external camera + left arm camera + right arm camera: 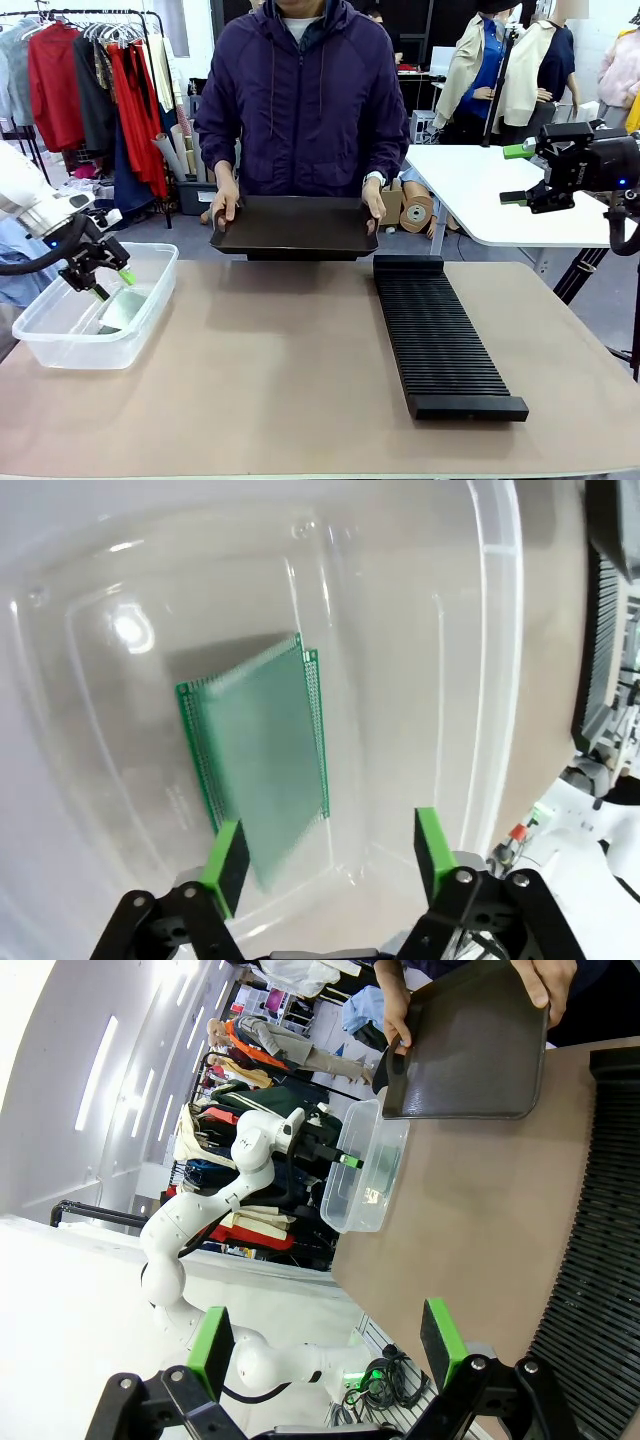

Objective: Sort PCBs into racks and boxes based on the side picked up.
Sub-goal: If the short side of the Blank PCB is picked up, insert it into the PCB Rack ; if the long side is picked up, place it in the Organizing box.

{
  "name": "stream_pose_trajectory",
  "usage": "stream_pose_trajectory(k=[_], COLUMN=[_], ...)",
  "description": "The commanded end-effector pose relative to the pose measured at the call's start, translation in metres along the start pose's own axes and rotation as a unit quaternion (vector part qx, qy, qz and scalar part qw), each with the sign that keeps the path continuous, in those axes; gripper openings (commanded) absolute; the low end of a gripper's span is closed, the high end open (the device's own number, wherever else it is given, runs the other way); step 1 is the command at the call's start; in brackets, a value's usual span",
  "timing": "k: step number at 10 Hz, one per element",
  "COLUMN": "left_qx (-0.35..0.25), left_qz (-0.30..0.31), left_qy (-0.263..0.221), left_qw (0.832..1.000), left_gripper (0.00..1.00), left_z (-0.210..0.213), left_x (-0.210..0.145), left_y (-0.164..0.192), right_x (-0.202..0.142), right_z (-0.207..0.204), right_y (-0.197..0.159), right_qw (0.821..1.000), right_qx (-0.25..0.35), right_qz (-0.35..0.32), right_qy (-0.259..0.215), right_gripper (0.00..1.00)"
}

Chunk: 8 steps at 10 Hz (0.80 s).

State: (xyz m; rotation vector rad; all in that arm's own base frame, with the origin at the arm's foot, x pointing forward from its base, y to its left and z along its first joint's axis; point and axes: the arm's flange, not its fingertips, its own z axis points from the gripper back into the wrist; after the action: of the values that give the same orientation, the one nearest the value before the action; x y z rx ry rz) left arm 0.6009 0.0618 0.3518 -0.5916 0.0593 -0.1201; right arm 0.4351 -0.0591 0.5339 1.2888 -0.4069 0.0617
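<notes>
Tan tabletop point(300, 380), matte and smooth, runs nearly the full width of the front view. Clear plastic box point(60, 345) sits at its left edge; long black ribbed rack point(440, 335) lies right of centre, lengthwise toward the robot. At the far edge a person in a purple jacket holds a flat black tray point(295, 225) just above the table, one hand point(224, 205) on each end. Left gripper point(108, 285) hangs over the box, jaws spread, holding nothing; in the left wrist view two green boards point(255, 755) lie stacked inside the box point(490, 680), the upper one blurred. Right gripper point(518, 175) is raised above the table's right side, jaws spread, empty. Room behind: clothes rail with red and dark garments point(90, 80) at left, white table point(480, 190) at right, cardboard rolls on the floor.
</notes>
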Motion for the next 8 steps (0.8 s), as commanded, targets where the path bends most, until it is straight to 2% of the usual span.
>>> stream_pose_trajectory(k=[1,5,8], left_qx=[0.026,0.050,0.052], left_qz=[0.027,0.038,0.034], left_qy=[0.020,0.025,0.024], left_qw=[0.999,0.998,0.998], left_gripper=[1.00,1.00,1.00], left_z=[0.005,0.022,0.025], left_x=[-0.009,-0.014,-0.013], left_y=[-0.019,-0.049,-0.053], right_x=[0.002,0.002,0.002], right_z=[0.000,0.000,0.000], right_y=[0.003,0.003,0.003], right_qw=[1.000,1.000,1.000], right_qx=[0.004,0.004,0.004], right_qz=[0.004,0.004,0.004], right_qy=[0.000,0.000,0.000], right_gripper=[1.00,1.00,1.00])
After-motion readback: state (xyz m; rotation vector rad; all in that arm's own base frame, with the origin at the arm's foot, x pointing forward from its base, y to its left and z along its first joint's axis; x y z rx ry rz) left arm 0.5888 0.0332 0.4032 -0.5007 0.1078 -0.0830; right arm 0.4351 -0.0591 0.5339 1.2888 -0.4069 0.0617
